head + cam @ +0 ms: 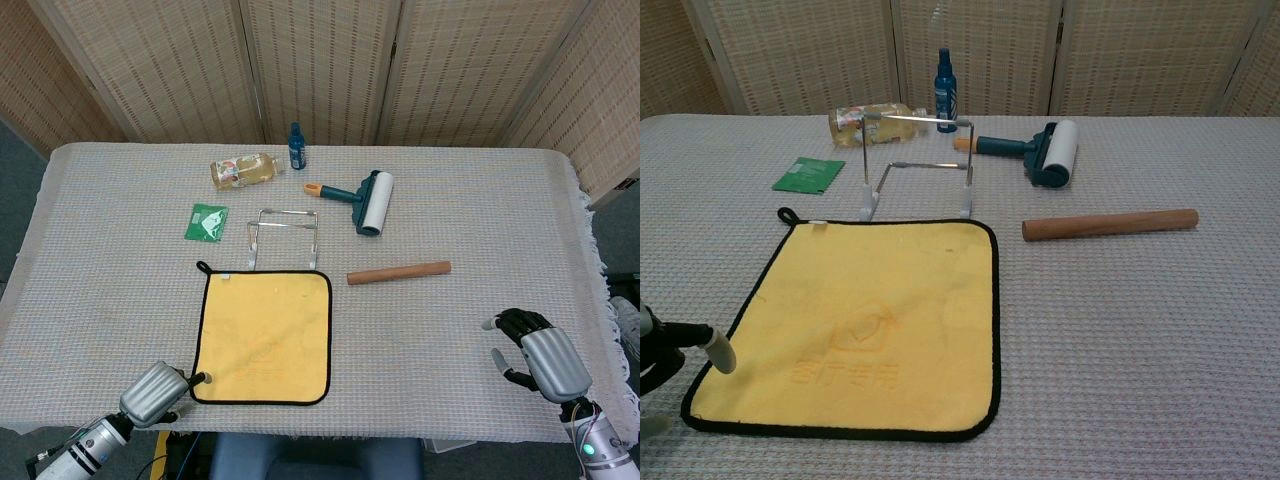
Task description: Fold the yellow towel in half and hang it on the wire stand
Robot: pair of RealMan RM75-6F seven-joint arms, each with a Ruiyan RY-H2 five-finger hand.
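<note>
At the bench's near edge, the left hand [156,392] reaches a finger to the near left corner of the yellow towel [265,335], fingers apart, holding nothing. The right hand [540,355] hovers near the right edge, fingers spread. The towel lies flat; the wire stand [283,236] stands just beyond.

L hand [157,393] low, R hand [538,352] open.

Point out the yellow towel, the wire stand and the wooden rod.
yellow towel [265,335], head view, middle of cloth.
wire stand [916,120], chest view, top bar.
wooden rod [1110,224], chest view, mid-length.
</note>
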